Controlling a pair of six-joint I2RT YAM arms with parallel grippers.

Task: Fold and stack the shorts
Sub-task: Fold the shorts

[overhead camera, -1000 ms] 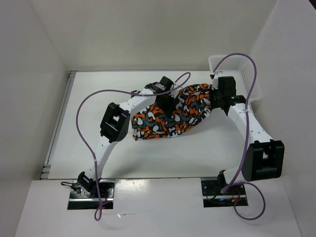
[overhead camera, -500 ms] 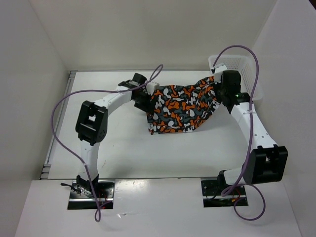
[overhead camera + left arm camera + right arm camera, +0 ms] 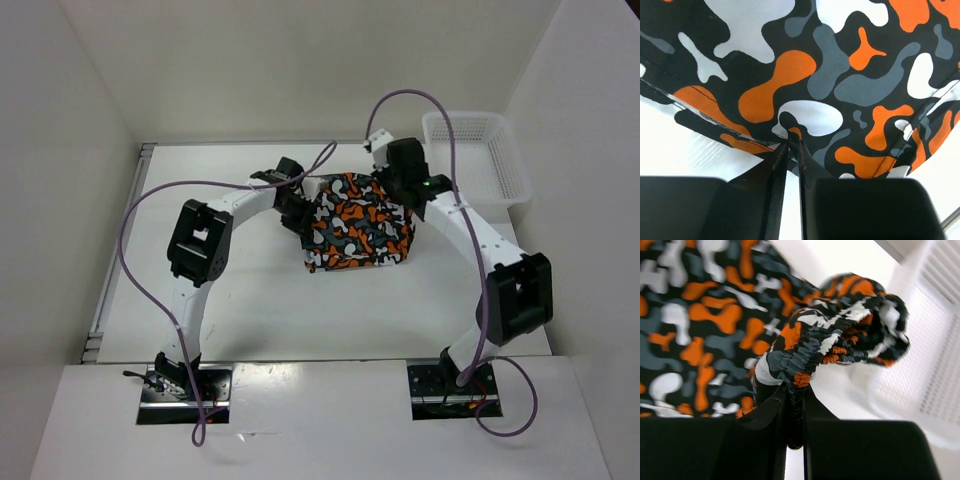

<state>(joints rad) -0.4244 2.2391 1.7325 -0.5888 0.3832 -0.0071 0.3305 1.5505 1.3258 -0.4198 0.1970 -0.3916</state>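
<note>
From above, the shorts (image 3: 355, 228) are bunched mid-worktop (image 3: 250, 300), with the left tool (image 3: 304, 210) at one edge and the right tool (image 3: 392, 193) at the other. A white basket (image 3: 478, 150) sits far right. At the left wrist, narrow fingers pinch the hem. At the right wrist, the fingers clamp the gathered waistband.

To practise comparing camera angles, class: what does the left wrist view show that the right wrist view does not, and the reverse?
Only the left wrist view: the left end effector pinching a stitched hem of the camouflage shorts, the fabric there spread fairly flat.
Only the right wrist view: the right end effector clamped on the bunched elastic waistband, with the white mesh basket at the right of the view.
Both: the same orange, black, grey and white print, held above a white table.
</note>
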